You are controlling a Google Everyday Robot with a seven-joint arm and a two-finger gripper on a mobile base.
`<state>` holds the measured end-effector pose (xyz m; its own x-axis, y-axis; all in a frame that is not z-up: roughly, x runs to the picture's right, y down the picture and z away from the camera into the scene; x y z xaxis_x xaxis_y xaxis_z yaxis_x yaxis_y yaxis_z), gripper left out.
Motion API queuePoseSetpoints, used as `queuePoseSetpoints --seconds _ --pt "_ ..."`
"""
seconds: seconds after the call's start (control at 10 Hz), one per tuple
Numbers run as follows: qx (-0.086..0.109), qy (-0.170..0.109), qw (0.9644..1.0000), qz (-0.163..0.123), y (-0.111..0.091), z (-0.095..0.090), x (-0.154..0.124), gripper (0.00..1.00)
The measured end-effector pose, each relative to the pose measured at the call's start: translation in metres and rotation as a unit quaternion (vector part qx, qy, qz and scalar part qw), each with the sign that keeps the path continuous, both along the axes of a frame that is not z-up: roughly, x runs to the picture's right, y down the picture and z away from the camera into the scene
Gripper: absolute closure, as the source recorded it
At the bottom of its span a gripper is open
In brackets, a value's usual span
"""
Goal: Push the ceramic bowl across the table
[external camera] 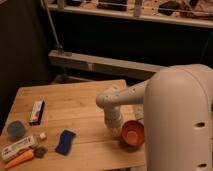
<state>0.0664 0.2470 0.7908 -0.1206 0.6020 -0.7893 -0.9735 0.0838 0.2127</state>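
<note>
End effector (116, 130) points down over bench (75, 102), just beside left side of ceramic bowl (133, 133); contact unclear. Released or clenched: cannot tell. Bowl upright near front right corner of bench. Left end: blue round container (16, 129), blue pad (65, 142), carrot (20, 160). Dark room behind, grey ledge (100, 62).

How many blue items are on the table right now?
2: a round blue container at the table's left edge and a flat blue pad near the front. The pincer hangs just left of the ceramic bowl; the arm may hide others.
</note>
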Motion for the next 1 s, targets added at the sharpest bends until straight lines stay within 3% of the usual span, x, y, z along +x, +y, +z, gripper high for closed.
queuePoseSetpoints --seconds 0.3,0.6,1.0 --pt "-0.013 0.031 0.9994 -0.006 0.013 -0.011 0.013 1.00" --pt "-0.029 0.057 0.9979 0.006 0.025 -0.025 0.030 1.00" --pt "-0.043 0.060 0.9972 0.012 0.030 -0.028 0.027 1.00"
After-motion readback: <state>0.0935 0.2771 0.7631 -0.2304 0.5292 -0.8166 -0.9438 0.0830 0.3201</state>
